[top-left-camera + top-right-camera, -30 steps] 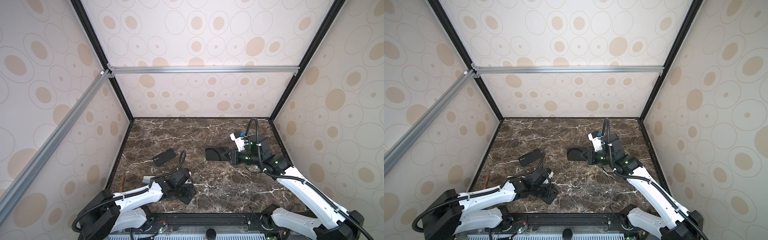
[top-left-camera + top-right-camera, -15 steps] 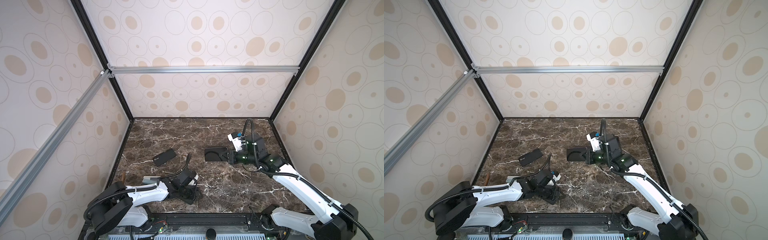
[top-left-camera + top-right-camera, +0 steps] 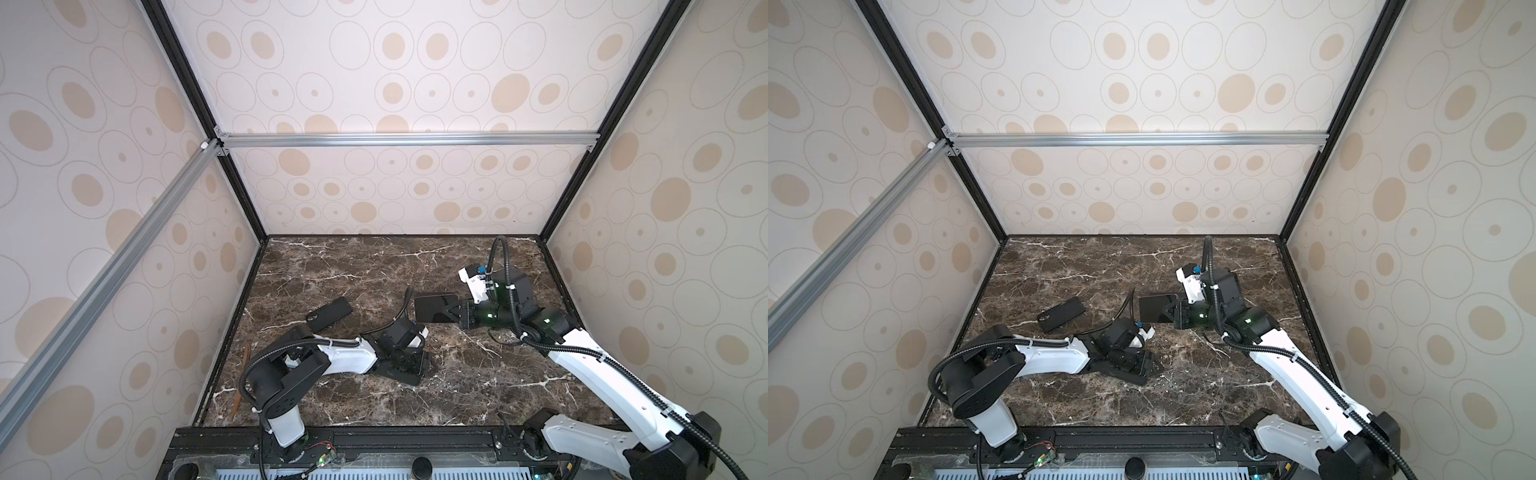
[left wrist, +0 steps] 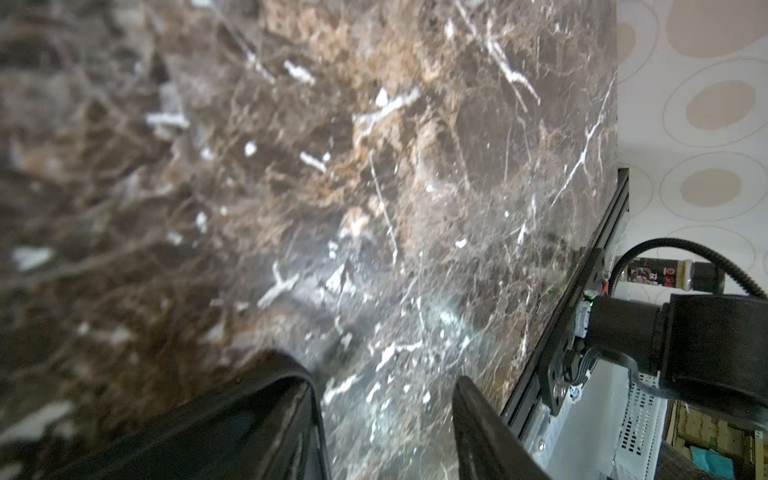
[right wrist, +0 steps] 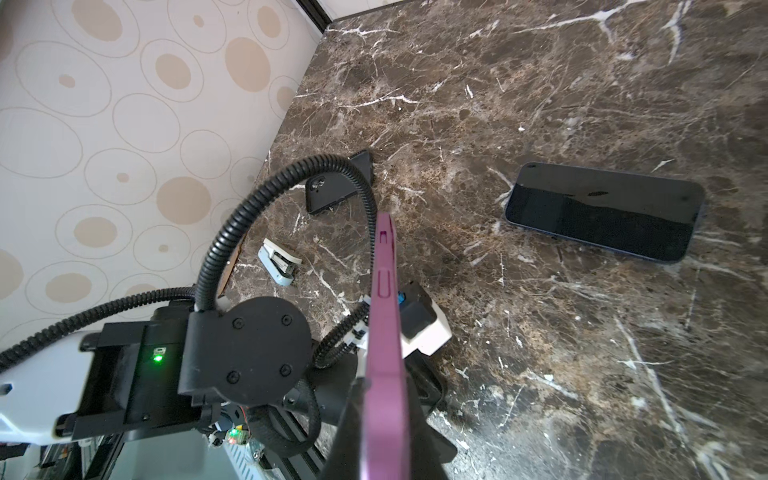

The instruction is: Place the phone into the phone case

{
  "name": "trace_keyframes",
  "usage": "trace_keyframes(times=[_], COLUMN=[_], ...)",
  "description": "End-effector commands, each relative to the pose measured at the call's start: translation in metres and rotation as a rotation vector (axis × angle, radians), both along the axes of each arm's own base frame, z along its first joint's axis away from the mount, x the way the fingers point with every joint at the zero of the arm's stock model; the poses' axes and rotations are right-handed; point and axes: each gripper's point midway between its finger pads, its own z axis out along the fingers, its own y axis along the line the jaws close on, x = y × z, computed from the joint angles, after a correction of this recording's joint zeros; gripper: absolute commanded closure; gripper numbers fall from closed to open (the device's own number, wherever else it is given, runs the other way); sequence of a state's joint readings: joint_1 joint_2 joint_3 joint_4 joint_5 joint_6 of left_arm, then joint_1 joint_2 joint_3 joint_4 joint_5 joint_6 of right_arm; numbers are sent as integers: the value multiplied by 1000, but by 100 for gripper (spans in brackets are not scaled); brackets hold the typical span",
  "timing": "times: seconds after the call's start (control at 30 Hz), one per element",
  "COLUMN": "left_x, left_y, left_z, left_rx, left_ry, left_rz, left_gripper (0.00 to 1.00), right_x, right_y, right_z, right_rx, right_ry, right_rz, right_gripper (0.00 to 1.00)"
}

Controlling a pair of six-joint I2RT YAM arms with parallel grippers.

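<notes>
Mauve phone case (image 5: 384, 332) — slim, edge-on; phone (image 5: 602, 212) — glossy black, flat.

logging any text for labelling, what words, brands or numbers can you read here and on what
No text reads clearly.
Label on the dark cylinder beyond the table edge: print too blurred to read.
Phone screen: dark, no text.
Pink phone case: no text.

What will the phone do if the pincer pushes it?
The phone lies flat, so it would probably slide, not roll or tip. Its glossy screen looks slippery and likely breakable. It is thin against the table, so picking it up may be tricky.
</notes>
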State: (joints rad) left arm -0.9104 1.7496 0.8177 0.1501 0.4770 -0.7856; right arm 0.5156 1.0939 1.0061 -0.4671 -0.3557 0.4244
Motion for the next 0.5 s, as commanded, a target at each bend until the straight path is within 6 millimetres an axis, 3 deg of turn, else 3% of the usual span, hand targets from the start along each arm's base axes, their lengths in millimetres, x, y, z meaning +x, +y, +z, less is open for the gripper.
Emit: trace_keyframes(times=[0.0,0.17,0.3,0.37,0.47], left_x=[16,48,53,51,49], left_y=[0,-18,-24,-16,9], left_z=[-18,10,40,53,68], left_rx=[52,-18,-89,-105,-109], left_ry=[-12,-75,-104,-122,-122], left_rz=[22,67,54,52,69], left_gripper=[45,44,43,43,43], right_x=[7,17,19,17,12], right_y=[-17,-49,-76,-86,-84], right_z=[26,27,41,54,60], right_rx=[-40,-120,-166,-168,-143], right_ry=[-79,-69,-106,-137,-112], right_rz=[-74,-231,-343,-385,-383], right_gripper=[100,100,100,100,100])
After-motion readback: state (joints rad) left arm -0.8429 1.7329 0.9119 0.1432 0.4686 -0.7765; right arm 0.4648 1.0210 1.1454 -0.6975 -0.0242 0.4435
